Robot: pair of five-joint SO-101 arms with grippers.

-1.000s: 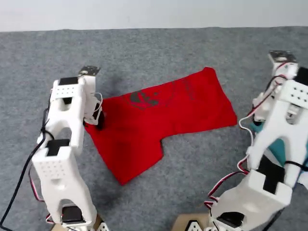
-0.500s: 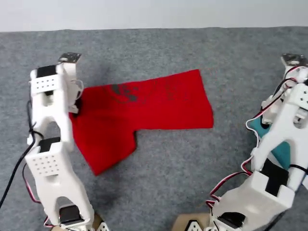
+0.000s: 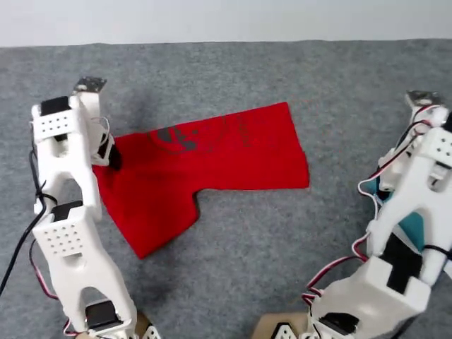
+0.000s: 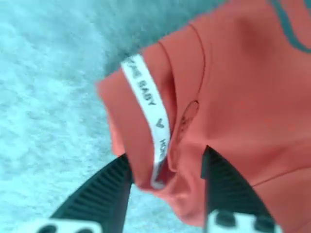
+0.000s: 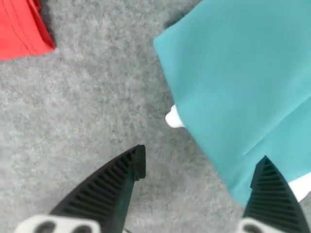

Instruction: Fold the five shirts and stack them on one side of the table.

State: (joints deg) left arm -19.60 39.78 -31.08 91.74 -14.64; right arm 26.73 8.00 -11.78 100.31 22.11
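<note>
A red shirt [image 3: 205, 166] lies spread on the grey table, with a dark print near its collar. My left gripper [image 3: 111, 157] is at the shirt's left edge, opening at the collar. In the left wrist view the red shirt [image 4: 233, 97] bunches between the black fingers [image 4: 107, 189], with a white neck label [image 4: 150, 121] showing. My right gripper [image 5: 199, 170] hangs open above the grey table beside a teal shirt [image 5: 243, 82]. The teal shirt [image 3: 409, 229] peeks out behind the right arm at the table's right side.
Grey carpet-like surface [image 3: 268, 254] covers the table; free room lies in front of the red shirt and along the back. A corner of the red shirt [image 5: 24, 29] shows in the right wrist view. A small white tag [image 5: 174, 118] pokes from under the teal shirt.
My left gripper has dragged the red shirt to the left by its collar. The right arm has shifted only slightly.
</note>
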